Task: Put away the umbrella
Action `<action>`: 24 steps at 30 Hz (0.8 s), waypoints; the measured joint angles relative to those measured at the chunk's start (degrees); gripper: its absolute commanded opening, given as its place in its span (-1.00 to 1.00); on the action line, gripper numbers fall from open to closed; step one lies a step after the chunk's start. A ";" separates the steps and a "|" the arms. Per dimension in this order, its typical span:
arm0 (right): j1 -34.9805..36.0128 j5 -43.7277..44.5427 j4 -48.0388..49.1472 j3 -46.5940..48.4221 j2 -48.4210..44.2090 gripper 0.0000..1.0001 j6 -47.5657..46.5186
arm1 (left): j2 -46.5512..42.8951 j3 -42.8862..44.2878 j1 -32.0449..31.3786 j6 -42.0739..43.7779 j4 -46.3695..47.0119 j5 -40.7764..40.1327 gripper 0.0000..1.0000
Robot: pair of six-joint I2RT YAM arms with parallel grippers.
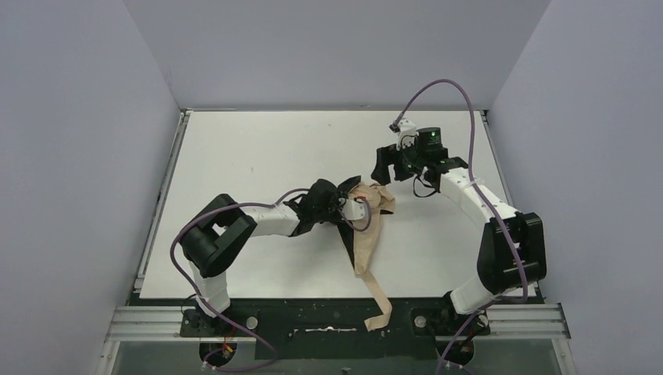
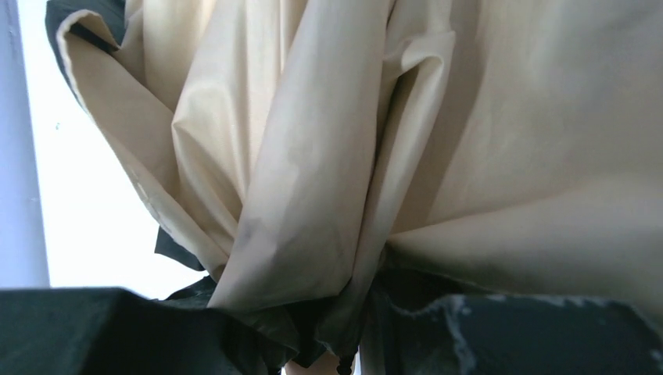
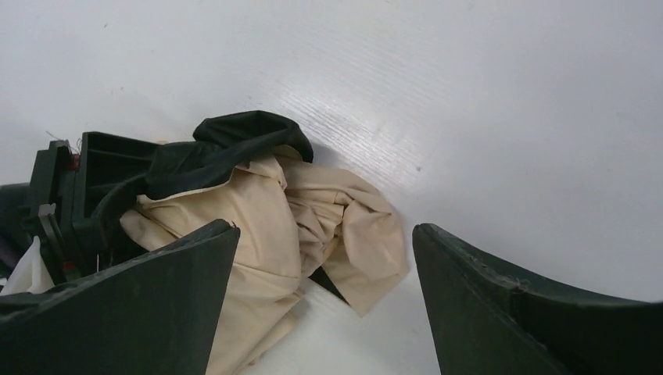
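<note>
- The umbrella (image 1: 366, 238) lies crumpled near the middle of the white table (image 1: 234, 156). Its tan cloth is bunched with dark folds at the far end. A narrow tail of cloth runs past the table's near edge onto the dark base plate (image 1: 313, 316) between the two arm bases.
- Grey walls (image 1: 78, 156) stand on three sides, well apart from the umbrella. A purple cable (image 1: 449, 82) loops above the right arm, beyond the umbrella's far end.
- The left arm rises from its base to the left of the umbrella. Its elbow is folded back and its forearm runs across to the umbrella's far end.
- The left gripper (image 1: 348, 205) sits in the cloth with its jaws narrow, pinching a gathered bunch of tan cloth. In its wrist view the folds converge between the fingers (image 2: 508, 336).
- The right arm rises to the right of the umbrella and bends back toward it.
- The right gripper (image 1: 388, 170) hovers just beyond the umbrella's far end, tilted down at it. Its jaws are wide and hold nothing, and its fingers (image 3: 141, 312) are clear of the cloth.
</note>
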 measured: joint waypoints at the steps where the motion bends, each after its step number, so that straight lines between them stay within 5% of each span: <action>1: -0.72 -3.28 -1.01 2.08 1.81 0.73 -2.54 | 0.00 -0.72 -0.33 0.52 1.18 -0.59 -1.00; 10: -1.81 -18.23 -16.76 11.23 11.21 0.94 -24.85 | -0.07 -6.51 -3.48 6.12 11.87 -5.46 -1.00; 24: 0.11 -20.26 -30.45 17.33 18.25 0.96 -46.18 | 1.92 -10.91 -7.23 12.26 22.93 -8.35 -1.00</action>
